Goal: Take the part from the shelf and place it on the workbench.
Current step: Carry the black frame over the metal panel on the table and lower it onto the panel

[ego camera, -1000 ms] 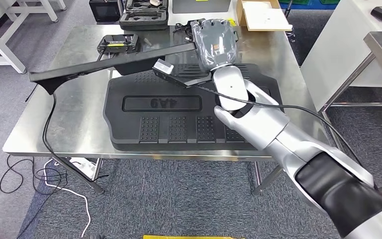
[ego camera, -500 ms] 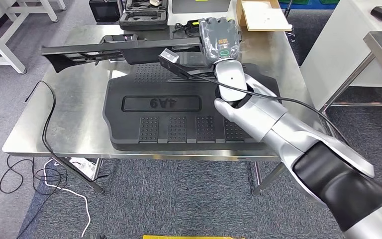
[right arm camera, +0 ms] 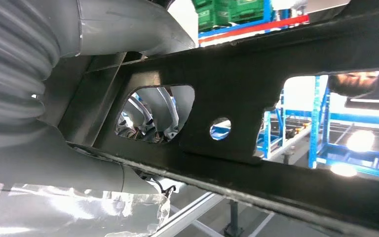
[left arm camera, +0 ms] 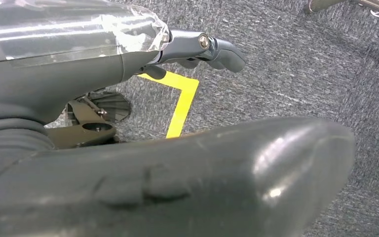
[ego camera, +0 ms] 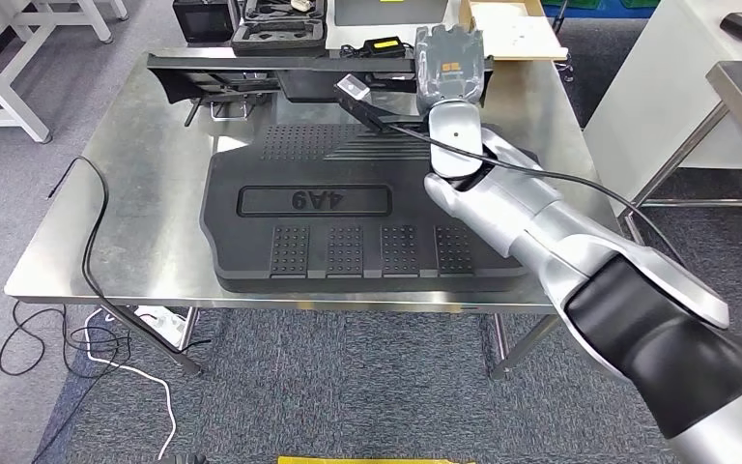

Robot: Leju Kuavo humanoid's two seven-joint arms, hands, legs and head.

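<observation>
In the head view my right hand (ego camera: 452,70) grips one end of a long black metal part (ego camera: 271,64), a flat bar with cut-outs. The bar stretches leftward from the hand, above the far edge of the steel workbench (ego camera: 145,222). Close up in the right wrist view, the same black part (right arm camera: 256,123) crosses the picture with a round hole and larger openings, my right hand's fingers (right arm camera: 148,116) showing through one opening. In the left wrist view my left hand (left arm camera: 197,47) hangs over grey carpet, fingers open, nothing in it.
A large black ribbed panel marked 4A9 (ego camera: 348,208) covers the workbench's middle. Black cases (ego camera: 275,24) and a cardboard box (ego camera: 512,29) stand at the back. A black cable (ego camera: 92,232) drapes off the left edge. White benches (ego camera: 676,87) stand on the right.
My right arm has swung the black part up and away, from a slant over the table's left side to nearly level along the far edge. The hand has moved farther back.
</observation>
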